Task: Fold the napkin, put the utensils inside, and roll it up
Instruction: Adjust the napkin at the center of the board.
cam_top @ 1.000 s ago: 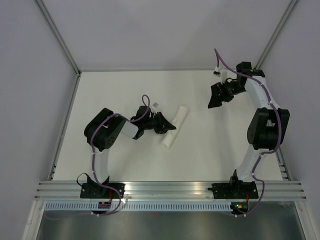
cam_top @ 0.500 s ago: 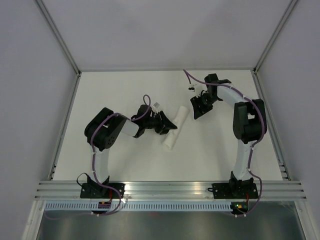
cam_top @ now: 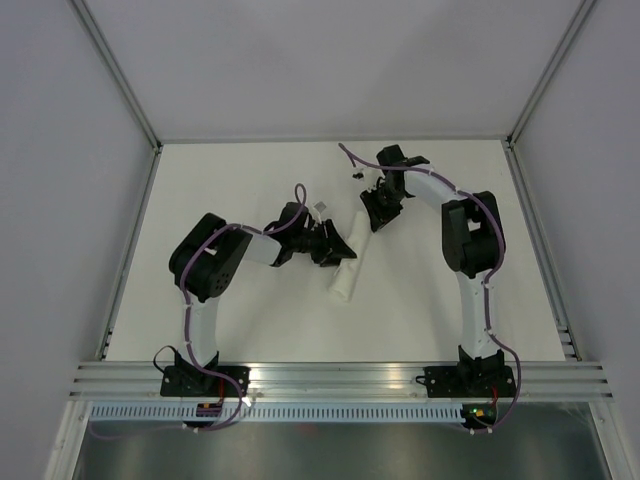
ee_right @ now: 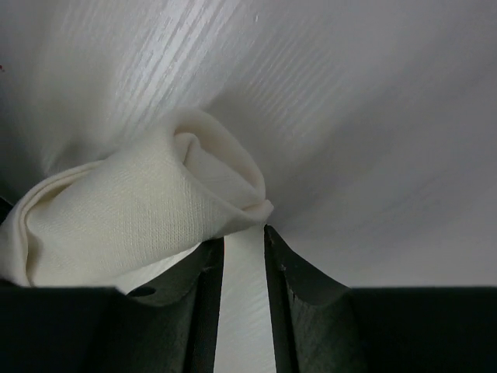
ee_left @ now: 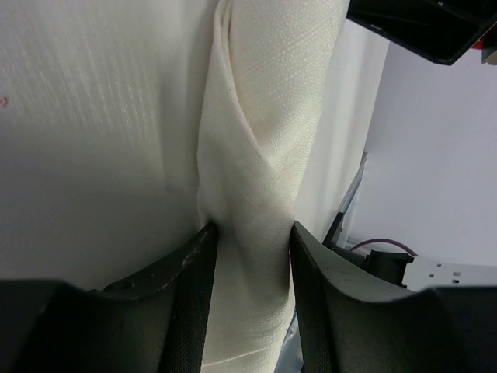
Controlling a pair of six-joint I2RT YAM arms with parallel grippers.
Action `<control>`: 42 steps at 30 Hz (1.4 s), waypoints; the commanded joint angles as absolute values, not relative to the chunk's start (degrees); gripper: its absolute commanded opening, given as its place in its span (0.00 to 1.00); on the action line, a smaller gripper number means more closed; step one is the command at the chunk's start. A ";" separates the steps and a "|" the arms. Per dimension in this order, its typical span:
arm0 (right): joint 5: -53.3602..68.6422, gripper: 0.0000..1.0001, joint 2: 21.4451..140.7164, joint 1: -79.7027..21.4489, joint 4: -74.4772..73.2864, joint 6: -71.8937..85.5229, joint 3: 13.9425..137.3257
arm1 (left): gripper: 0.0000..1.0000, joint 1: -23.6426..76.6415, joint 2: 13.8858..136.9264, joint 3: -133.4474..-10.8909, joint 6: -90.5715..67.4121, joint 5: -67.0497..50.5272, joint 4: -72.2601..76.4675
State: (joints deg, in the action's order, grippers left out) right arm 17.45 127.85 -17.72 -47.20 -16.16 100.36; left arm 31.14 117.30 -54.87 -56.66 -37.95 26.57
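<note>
Clasps the rolled napkin (cam_top: 343,282) mid-length in the left gripper (cam_top: 338,250), center frame. Holds the right gripper (cam_top: 374,217) narrowly parted at its upper end, over the counter (cam_top: 250,320).

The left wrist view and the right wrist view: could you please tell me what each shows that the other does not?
Only the left wrist view shows the rolled napkin lengthwise, running between the fingers of the left tool, with a purple cable beyond. Only the right wrist view shows the roll end-on, its spiral visible, just past the right tool, whose fingertips stand slightly apart. Both show the napkin on the white table.
</note>
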 commanded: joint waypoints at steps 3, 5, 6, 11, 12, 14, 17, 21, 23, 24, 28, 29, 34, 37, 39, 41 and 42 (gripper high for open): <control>13.62 0.34 134.55 -19.07 -47.54 -13.36 104.76 | 0.50 30.67 118.13 -58.62 -47.55 -37.53 14.42; 13.54 0.33 136.13 -19.60 -48.86 -13.10 107.73 | 0.50 30.50 118.39 -59.59 -46.76 -37.53 12.93; 13.45 0.33 136.58 -19.69 -49.04 -13.01 108.62 | 0.50 30.50 118.65 -59.94 -46.58 -37.79 12.66; 12.83 0.34 138.60 -20.21 -49.39 -12.39 111.96 | 0.51 30.32 118.57 -62.22 -43.69 -37.09 8.45; 12.92 0.33 138.95 -20.30 -49.66 -12.22 112.49 | 0.52 30.32 118.39 -62.84 -43.07 -36.92 7.65; 12.92 0.33 139.57 -20.74 -50.01 -12.30 113.29 | 0.54 30.23 118.04 -63.28 -41.40 -37.09 6.08; 12.92 0.33 139.83 -21.36 -50.10 -12.30 113.99 | 0.55 29.88 117.25 -64.25 -38.94 -36.48 3.79; 13.01 0.33 139.66 -21.80 -50.18 -12.13 114.26 | 0.56 29.44 115.40 -64.95 -35.95 -34.98 1.59; 12.92 0.33 139.22 -21.80 -49.84 -12.39 113.82 | 0.56 29.09 114.61 -65.48 -34.37 -34.81 0.53; 12.57 0.34 139.13 -21.80 -49.75 -12.48 113.73 | 0.57 29.00 114.35 -66.09 -33.32 -34.54 -1.13; 12.30 0.34 139.13 -21.80 -50.01 -12.74 114.17 | 0.58 28.92 112.50 -67.67 -31.03 -33.66 -3.69; 12.30 0.34 139.13 -21.80 -50.10 -12.74 114.26 | 0.59 28.92 112.50 -67.85 -30.85 -34.36 -3.87; 12.74 0.34 139.48 -21.88 -50.54 -12.66 115.40 | 0.61 28.83 112.06 -68.20 -29.71 -34.19 -5.09; 12.66 0.34 139.48 -21.89 -50.80 -12.74 115.49 | 0.63 28.83 111.36 -68.20 -28.83 -32.52 -6.24; 12.66 0.34 139.22 -21.88 -50.80 -12.74 115.23 | 0.63 28.83 110.83 -68.38 -28.22 -31.29 -7.03; 12.66 0.34 139.13 -21.88 -50.71 -12.83 115.05 | 0.65 28.83 110.39 -68.29 -27.95 -31.02 -7.29; 12.66 0.34 139.13 -21.88 -50.71 -12.83 115.05 | 0.99 28.83 109.96 -68.38 -27.43 -31.11 -7.29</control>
